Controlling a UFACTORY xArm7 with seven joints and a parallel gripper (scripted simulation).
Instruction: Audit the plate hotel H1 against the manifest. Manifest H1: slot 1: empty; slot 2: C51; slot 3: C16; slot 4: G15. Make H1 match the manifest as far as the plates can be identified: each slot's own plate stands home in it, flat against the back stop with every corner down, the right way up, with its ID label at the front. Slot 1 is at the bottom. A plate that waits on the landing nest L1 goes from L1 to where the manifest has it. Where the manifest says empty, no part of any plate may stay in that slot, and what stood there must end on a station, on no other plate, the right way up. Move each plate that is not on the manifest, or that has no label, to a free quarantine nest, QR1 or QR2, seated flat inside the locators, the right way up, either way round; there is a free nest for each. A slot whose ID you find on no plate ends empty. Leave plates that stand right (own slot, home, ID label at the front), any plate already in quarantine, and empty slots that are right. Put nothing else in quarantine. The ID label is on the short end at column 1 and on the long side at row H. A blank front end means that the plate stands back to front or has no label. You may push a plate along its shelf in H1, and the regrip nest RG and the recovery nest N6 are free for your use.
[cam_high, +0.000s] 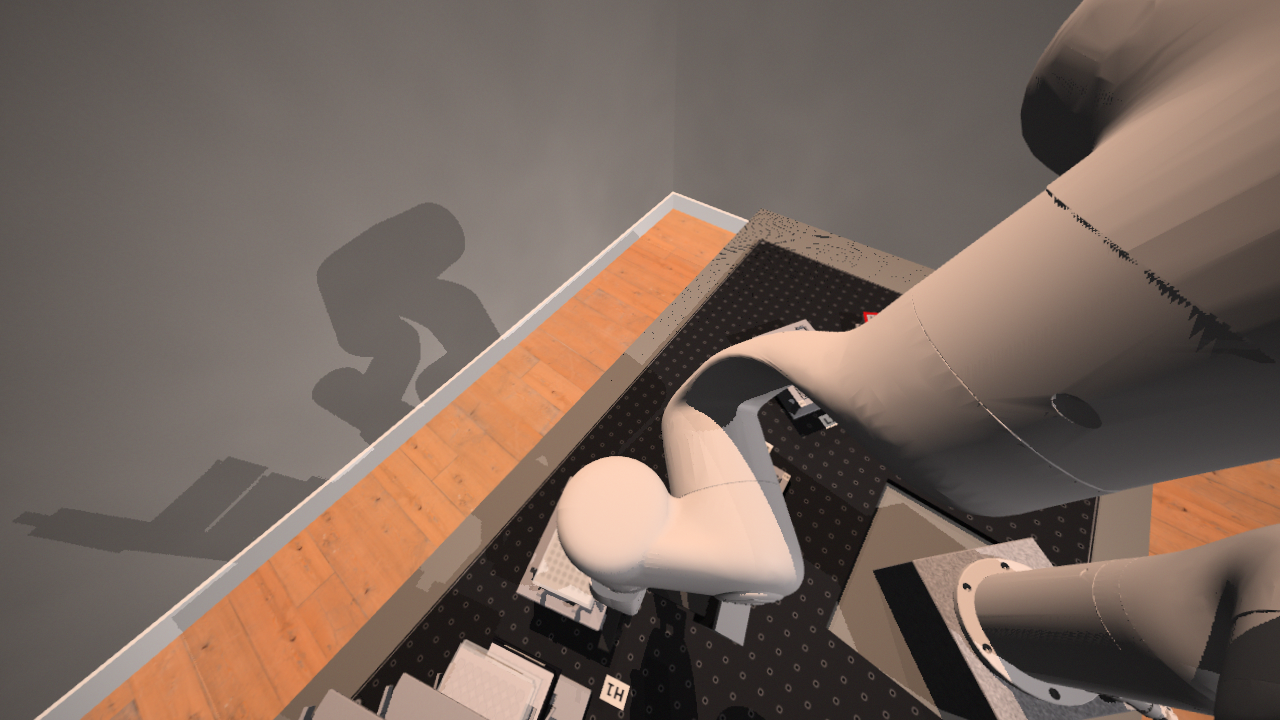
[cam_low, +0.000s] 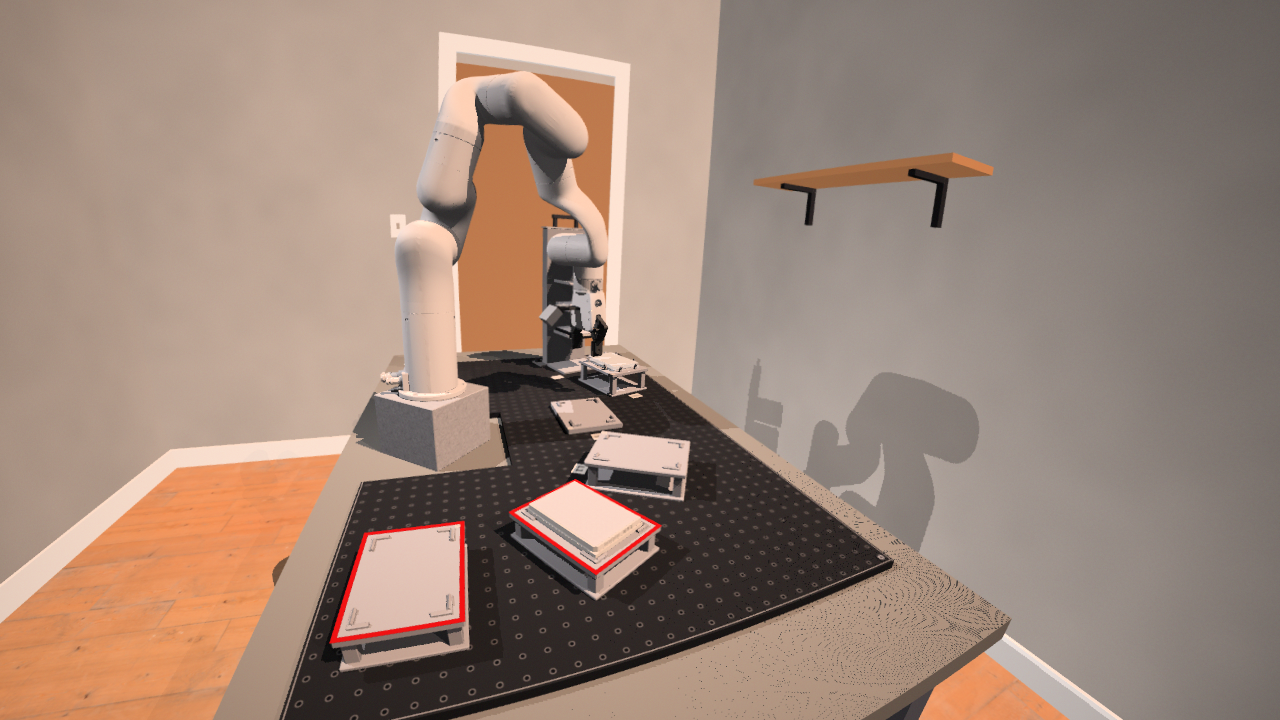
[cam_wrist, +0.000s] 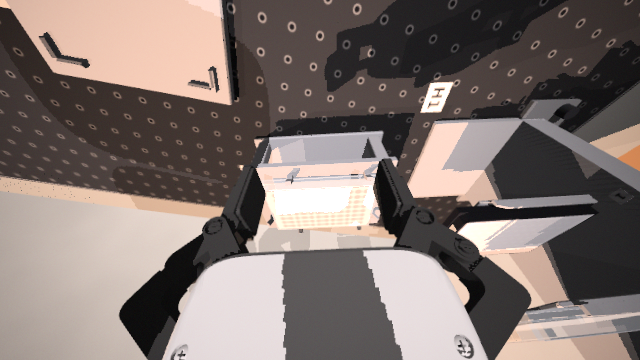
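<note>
The gripper (cam_wrist: 320, 197) hangs at the far end of the desk, spread to its full width and holding nothing. In the wrist view its 2 black fingers stand either side of a well plate (cam_wrist: 320, 200) that sits on a raised grey nest (cam_wrist: 320, 150) below them; whether the pads touch the plate's sides cannot be told. The plate shows a fine grid of wells on its top.

Just beside that nest, toward the far edge of the desk, stands the plate hotel H1 (cam_wrist: 560, 150), a dark frame with pale shelves, and a plate (cam_wrist: 520, 232) juts from 1 of them. A small white tag reading H1 (cam_wrist: 436, 97) lies on the black perforated mat (cam_low: 733, 537) in front of it.

In the exterior view, 2 red-bordered quarantine nests sit near the near edge of the desk: the one by the near left corner (cam_low: 402, 582) shows only its corner locators, the other (cam_low: 586, 528) carries a plate. Toward the middle of the desk lie another raised nest (cam_low: 637, 458) and a low flat nest (cam_low: 583, 415). The arm's grey pedestal (cam_low: 393, 438) stands at the left edge.
</note>
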